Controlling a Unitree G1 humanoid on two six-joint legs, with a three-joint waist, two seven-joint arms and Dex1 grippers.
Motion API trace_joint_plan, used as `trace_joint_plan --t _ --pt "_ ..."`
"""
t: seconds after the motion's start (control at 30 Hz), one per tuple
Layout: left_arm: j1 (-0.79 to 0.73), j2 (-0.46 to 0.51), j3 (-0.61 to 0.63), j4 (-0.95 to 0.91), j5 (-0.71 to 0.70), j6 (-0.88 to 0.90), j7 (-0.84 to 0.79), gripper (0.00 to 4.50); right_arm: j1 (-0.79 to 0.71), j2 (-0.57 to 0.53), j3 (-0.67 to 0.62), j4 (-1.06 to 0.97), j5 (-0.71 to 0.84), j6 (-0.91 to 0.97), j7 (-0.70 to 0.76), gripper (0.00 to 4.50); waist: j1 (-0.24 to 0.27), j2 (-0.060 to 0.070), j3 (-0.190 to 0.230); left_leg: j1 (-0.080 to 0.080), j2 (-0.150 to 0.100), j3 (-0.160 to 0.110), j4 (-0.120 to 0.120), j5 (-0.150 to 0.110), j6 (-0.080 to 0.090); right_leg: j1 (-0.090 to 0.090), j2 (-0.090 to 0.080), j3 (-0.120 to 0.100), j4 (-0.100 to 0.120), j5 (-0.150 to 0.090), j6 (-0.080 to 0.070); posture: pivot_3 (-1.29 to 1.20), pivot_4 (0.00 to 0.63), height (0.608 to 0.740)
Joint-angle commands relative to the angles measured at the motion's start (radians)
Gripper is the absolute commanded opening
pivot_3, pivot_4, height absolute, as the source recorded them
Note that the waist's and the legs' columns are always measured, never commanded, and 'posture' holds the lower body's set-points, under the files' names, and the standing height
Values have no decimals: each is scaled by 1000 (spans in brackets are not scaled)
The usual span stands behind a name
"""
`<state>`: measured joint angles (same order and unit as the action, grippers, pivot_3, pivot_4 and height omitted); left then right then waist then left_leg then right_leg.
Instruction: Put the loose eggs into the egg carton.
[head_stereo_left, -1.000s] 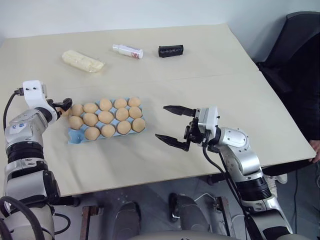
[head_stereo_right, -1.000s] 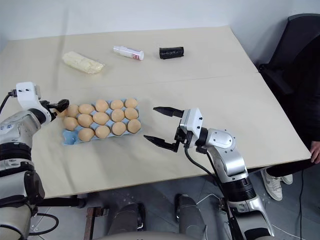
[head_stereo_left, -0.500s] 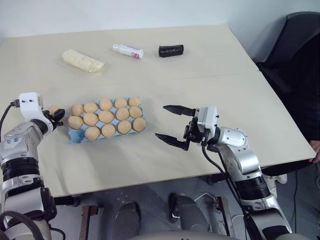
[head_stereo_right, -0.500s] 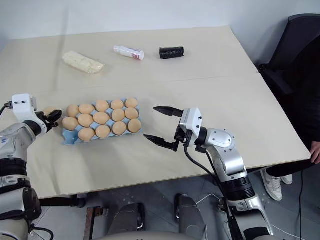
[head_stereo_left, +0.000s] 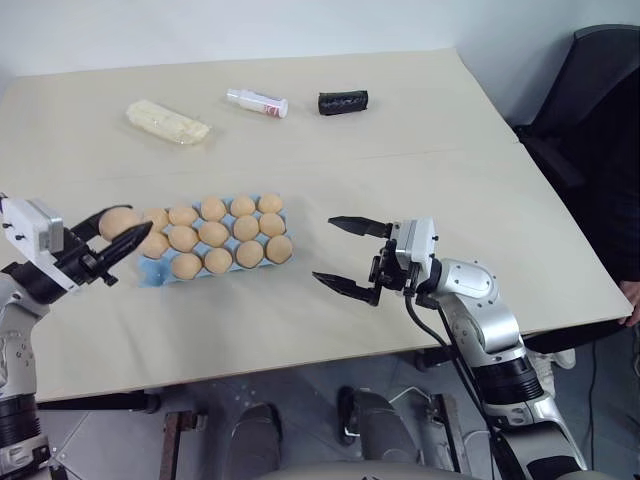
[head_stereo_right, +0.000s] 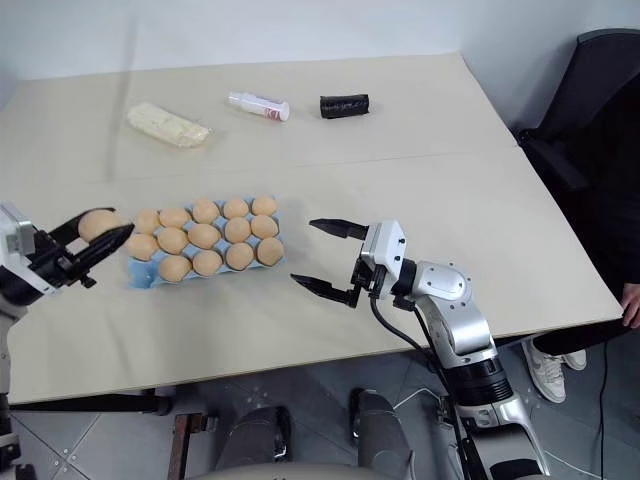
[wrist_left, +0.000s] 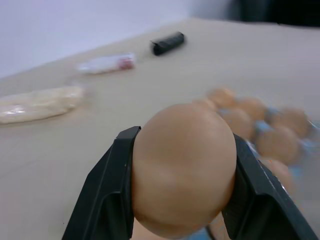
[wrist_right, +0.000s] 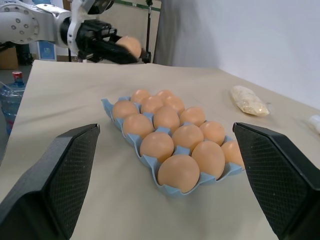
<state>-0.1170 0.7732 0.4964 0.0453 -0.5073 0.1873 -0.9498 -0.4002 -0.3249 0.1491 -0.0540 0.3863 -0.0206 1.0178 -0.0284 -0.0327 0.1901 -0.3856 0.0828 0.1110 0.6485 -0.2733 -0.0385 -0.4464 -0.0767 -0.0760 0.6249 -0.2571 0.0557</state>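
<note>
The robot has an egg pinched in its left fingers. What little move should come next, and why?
Probably carry the egg sideways until it hangs over the empty cup at the near-left corner of the carton. The left gripper is shut on the egg, lifted off the table beside the carton, and every other cup seems to hold an egg already. The right gripper waits open on the other side.

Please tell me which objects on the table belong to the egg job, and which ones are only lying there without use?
Part of the job:
- egg held in the left gripper
- eggs in the carton
- blue egg carton

Just lying about, along the far side of the table:
- pale yellow wrapped block
- small white bottle
- black rolled object
</note>
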Motion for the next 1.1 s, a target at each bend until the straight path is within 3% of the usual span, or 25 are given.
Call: trace_joint_plan --t 0.03,0.23,0.5,0.53,0.83,1.1 --pt "8 17 -13 1 29 -47 -14 1765 -15 5 -11 -17 12 -13 1 4500 0 0 0 0 0 0 0 0 0 0 0 0 0 0 0 0 150 740" --pt "0 -26 -81 86 99 -132 10 1765 -10 9 -10 -23 9 -16 -5 4500 0 0 0 0 0 0 -2 -1 0 0 0 0 -1 0 0 0 150 740" --pt "23 -34 -52 95 88 -175 34 4376 -14 3 -18 -21 13 -16 -3 4500 -1 0 0 -1 1 0 -1 -1 0 0 1 -1 -2 0 0 0 150 740" --pt "28 -31 -44 94 89 -181 40 4473 -14 1 -20 -19 14 -17 0 4500 -1 0 0 -1 1 0 -1 -1 0 0 1 -1 -2 0 0 0 150 740" --pt "202 71 146 -53 15 -96 -3 4473 -20 -48 -61 22 26 -11 29 4500 -3 0 0 -1 2 0 -1 -3 -1 -1 0 -1 -3 0 0 0 150 740" --pt "344 56 204 -146 35 -119 -11 4473 -33 -89 -109 80 17 -23 42 4500 0 1 1 -1 2 1 -2 -3 -1 -1 -1 -1 -4 0 -1 0 150 740"
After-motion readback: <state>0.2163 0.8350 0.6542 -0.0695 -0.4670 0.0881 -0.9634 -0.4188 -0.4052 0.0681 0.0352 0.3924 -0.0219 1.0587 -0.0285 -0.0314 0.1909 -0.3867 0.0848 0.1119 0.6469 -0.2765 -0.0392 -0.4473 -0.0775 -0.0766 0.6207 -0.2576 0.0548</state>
